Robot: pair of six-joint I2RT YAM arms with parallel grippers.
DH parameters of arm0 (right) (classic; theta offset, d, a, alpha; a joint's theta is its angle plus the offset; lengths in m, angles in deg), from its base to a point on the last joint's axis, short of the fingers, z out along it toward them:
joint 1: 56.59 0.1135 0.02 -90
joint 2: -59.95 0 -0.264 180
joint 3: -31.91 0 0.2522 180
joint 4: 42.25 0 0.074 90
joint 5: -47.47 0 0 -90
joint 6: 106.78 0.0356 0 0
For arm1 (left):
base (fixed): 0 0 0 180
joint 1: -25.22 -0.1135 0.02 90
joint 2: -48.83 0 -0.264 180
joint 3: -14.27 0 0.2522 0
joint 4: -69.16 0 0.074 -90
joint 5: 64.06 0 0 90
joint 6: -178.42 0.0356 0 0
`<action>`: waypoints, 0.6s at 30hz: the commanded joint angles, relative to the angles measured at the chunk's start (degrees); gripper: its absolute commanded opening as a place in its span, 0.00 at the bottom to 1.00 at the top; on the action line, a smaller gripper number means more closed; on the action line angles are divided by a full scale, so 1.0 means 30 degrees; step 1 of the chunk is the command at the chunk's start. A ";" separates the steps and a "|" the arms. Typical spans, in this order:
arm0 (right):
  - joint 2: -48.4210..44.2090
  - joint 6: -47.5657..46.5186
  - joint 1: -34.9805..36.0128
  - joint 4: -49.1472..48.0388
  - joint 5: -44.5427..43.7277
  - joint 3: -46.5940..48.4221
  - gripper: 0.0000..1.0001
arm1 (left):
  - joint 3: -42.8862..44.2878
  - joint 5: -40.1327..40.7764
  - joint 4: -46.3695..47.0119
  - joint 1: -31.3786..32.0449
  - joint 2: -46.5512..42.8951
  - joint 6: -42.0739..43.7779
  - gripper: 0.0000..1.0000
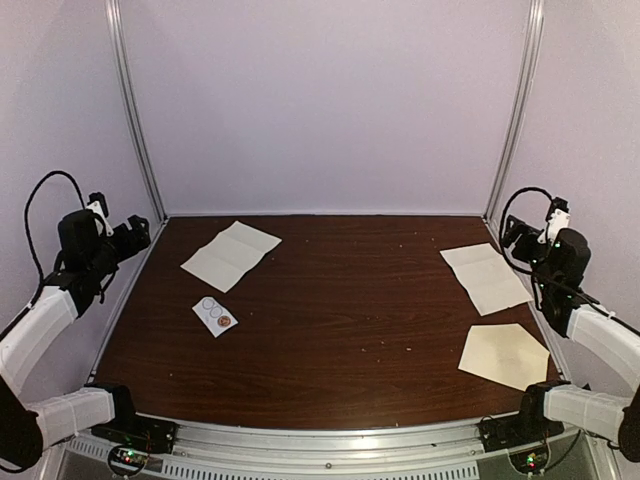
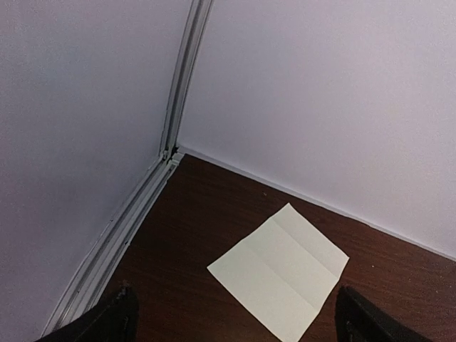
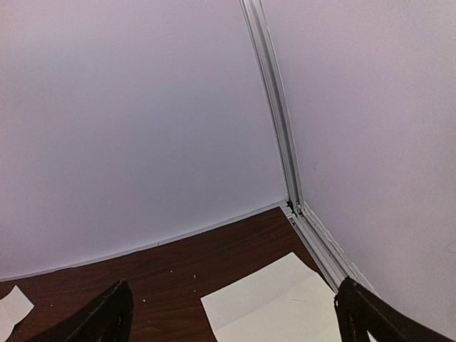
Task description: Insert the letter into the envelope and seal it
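Note:
The cream envelope point(image 1: 505, 355) lies flat at the table's front right, its pointed flap toward the right edge. One creased white sheet point(image 1: 231, 254) lies at the back left and fills the lower middle of the left wrist view point(image 2: 281, 271). A second creased white sheet point(image 1: 486, 277) lies at the back right, also in the right wrist view point(image 3: 278, 306). My left gripper point(image 1: 132, 237) is open and empty, raised over the left table edge point(image 2: 239, 329). My right gripper point(image 1: 518, 233) is open and empty, raised over the right edge point(image 3: 235, 324). Neither touches any paper.
A small white card with round stickers point(image 1: 215, 315) lies left of centre. Pale walls with aluminium corner posts point(image 1: 135, 110) enclose the dark wood table point(image 1: 340, 320) on three sides. The left sheet's corner shows at the right wrist view's left edge point(image 3: 11, 310).

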 commanded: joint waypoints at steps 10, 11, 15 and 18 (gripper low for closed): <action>0.1667 0.0815 0.0039 0.6440 0.0313 0.3388 1.00 | 0.7337 -0.1711 -0.4628 0.0057 0.0504 0.3344 0.98; 0.2180 0.0891 0.0058 0.6795 0.0865 0.3680 1.00 | 0.7854 -0.2193 -0.4629 0.0042 0.0867 0.3763 0.98; 0.5029 0.1215 0.0054 0.7488 0.3152 0.4652 1.00 | 0.8535 -0.2400 -0.4317 0.1163 0.2813 0.4502 0.98; 0.7180 0.1733 0.0025 0.7387 0.3847 0.5120 1.00 | 0.7841 -0.3183 -0.3877 0.2084 0.3823 0.4844 0.98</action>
